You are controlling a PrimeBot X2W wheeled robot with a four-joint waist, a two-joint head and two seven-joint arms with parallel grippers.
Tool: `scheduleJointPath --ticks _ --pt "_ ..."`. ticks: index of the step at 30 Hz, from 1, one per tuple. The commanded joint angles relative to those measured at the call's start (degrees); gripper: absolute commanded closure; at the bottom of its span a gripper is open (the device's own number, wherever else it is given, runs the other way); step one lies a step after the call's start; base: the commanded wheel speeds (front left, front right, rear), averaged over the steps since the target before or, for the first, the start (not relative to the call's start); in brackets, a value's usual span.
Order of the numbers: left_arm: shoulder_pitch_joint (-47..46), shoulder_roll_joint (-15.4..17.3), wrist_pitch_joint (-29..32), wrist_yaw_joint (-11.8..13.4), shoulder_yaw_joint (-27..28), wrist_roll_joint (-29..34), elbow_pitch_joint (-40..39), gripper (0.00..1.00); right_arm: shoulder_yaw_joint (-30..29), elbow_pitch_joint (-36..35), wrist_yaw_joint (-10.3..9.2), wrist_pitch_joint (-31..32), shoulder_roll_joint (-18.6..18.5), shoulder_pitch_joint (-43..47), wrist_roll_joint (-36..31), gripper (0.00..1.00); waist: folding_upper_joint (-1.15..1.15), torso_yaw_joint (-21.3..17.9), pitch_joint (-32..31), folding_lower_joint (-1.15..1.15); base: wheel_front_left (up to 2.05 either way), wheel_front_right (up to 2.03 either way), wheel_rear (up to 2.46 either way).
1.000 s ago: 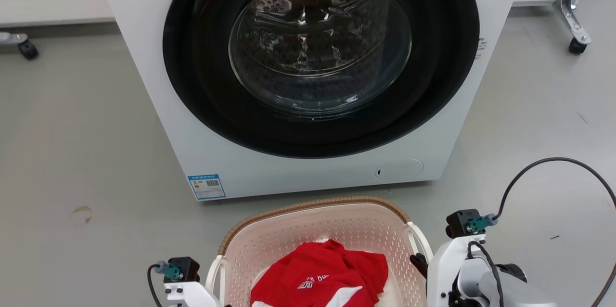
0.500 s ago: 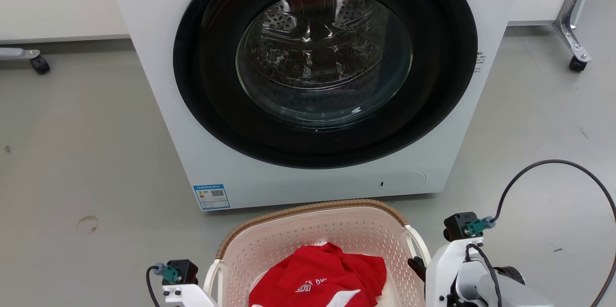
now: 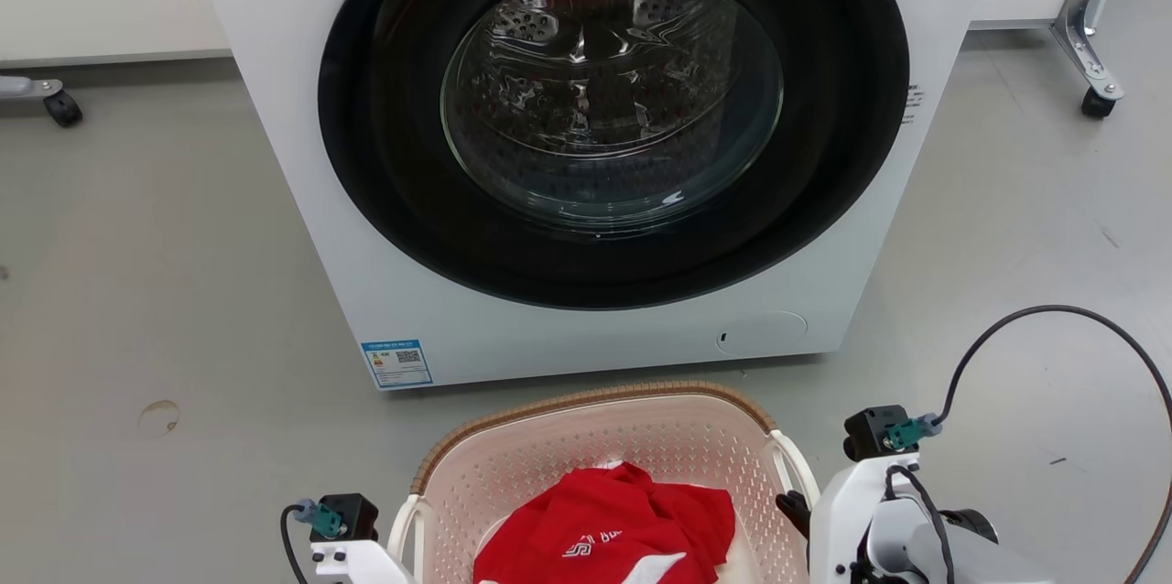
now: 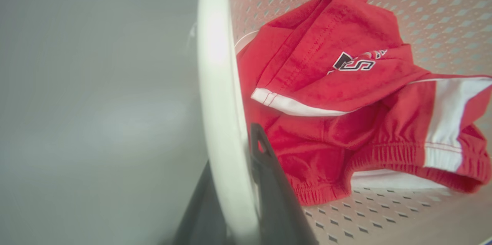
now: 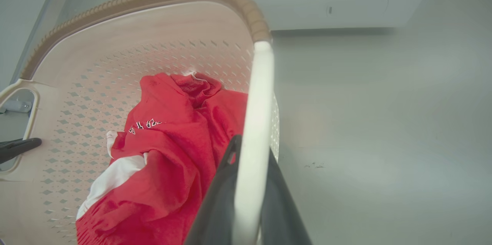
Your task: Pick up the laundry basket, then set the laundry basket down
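A white front-loading washing machine with a round glass door (image 3: 604,108) stands at the far side on the grey floor (image 3: 137,291). Just near of it is the pale pink perforated plastic laundry basket with a brown woven-look rim (image 3: 586,399), with a crumpled red and white garment (image 3: 613,529) inside. The left claw (image 4: 234,160) is clamped narrow on the basket's left white loop handle (image 4: 215,83). The right claw (image 5: 253,149) grips the right white loop handle (image 5: 259,103) likewise.

**Laundry basket** (image 3: 549,460). Pale pink perforated plastic, rounded-rectangular, with a brown woven-look rim (image 3: 586,395) and white loop handles (image 5: 256,103) at its two short sides. It sat upright, mouth upward, just in front of the washing machine (image 3: 549,341), and held a crumpled red-and-white garment (image 3: 604,534).
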Motion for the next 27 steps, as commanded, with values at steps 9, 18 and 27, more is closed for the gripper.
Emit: scheduleJointPath --ticks 9,18,27 --pt "-2.1 6.9 0.1 0.6 0.3 -0.4 3.1 1.00 -0.1 3.1 -1.25 -1.6 -6.8 -1.7 0.5 1.00 0.00 0.0 0.4 0.01 0.00 0.00 0.00" --pt "-1.9 6.9 -0.3 0.6 -0.1 -1.2 3.3 1.00 0.3 3.3 -1.25 -1.6 -6.8 -1.7 0.8 1.00 0.00 -0.1 0.5 0.01 0.00 0.00 0.00" --pt "-2.0 6.9 -0.3 0.6 -0.8 -1.9 3.5 1.00 0.5 3.3 -1.25 -1.7 -6.8 -1.6 0.9 1.00 0.00 0.0 0.5 0.01 0.00 0.00 0.00"
